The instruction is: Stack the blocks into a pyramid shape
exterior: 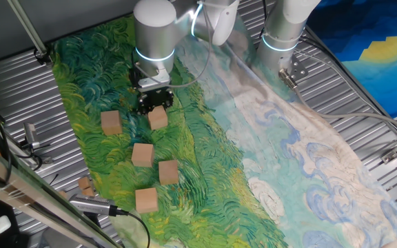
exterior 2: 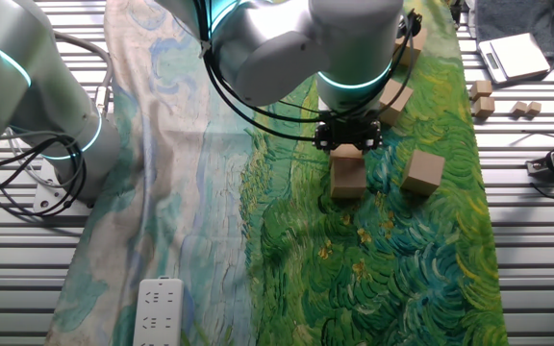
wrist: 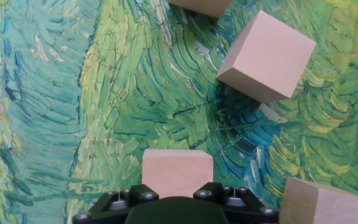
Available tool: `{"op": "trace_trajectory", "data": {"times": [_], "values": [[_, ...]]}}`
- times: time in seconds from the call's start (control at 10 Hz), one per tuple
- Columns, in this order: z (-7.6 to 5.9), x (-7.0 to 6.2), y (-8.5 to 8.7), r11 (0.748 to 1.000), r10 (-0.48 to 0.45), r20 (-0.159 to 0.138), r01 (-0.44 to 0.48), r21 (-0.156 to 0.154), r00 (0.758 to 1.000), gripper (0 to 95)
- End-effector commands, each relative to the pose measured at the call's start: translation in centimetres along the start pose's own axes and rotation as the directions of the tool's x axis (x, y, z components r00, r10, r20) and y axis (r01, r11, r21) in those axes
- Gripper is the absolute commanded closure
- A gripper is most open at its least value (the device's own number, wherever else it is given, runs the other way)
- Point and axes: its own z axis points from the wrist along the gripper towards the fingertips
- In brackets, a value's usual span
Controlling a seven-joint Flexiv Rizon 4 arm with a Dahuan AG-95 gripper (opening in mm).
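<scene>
My gripper (exterior: pixel 154 105) points straight down at the green part of the painted cloth and is half open just above a tan wooden block (exterior: pixel 158 119). In the hand view that block (wrist: pixel 177 172) sits beyond the two dark fingertips (wrist: pixel 143 194), its lower face on the cloth. Several more blocks lie loose nearby: one to the left (exterior: pixel 111 122), and others toward the front (exterior: pixel 142 154) (exterior: pixel 168 171) (exterior: pixel 146 200). The hand view shows a tilted block (wrist: pixel 266 56) ahead on the right and another (wrist: pixel 325 202) at the lower right. No block rests on another.
A painted cloth (exterior: pixel 267 138) covers the slatted metal table. A small tan scrap (exterior: pixel 85 184) lies off the cloth's left edge. More small scraps (exterior 2: pixel 481 98) sit on the metal slats. A white power strip (exterior 2: pixel 162 312) lies on the cloth's pale end.
</scene>
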Motion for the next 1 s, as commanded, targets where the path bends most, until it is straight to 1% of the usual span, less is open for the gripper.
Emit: {"op": "trace_trajectory", "data": {"times": [0.1, 0.2, 0.4, 0.8, 1.0], "values": [[0.06, 0.01, 0.01, 1.000, -0.016, 0.005, 0.016, 0.003, 1.000, 76.0], [0.06, 0.01, 0.01, 1.000, -0.028, 0.012, 0.028, 0.004, 1.000, 76.0], [0.01, 0.10, -0.01, 0.999, -0.048, 0.014, 0.048, 0.004, 0.999, 76.0], [-0.09, 0.40, -0.07, 0.999, -0.040, 0.012, 0.040, 0.004, 0.999, 76.0], [0.15, 0.44, 0.01, 0.999, -0.038, 0.013, 0.038, 0.004, 0.999, 76.0]]}}
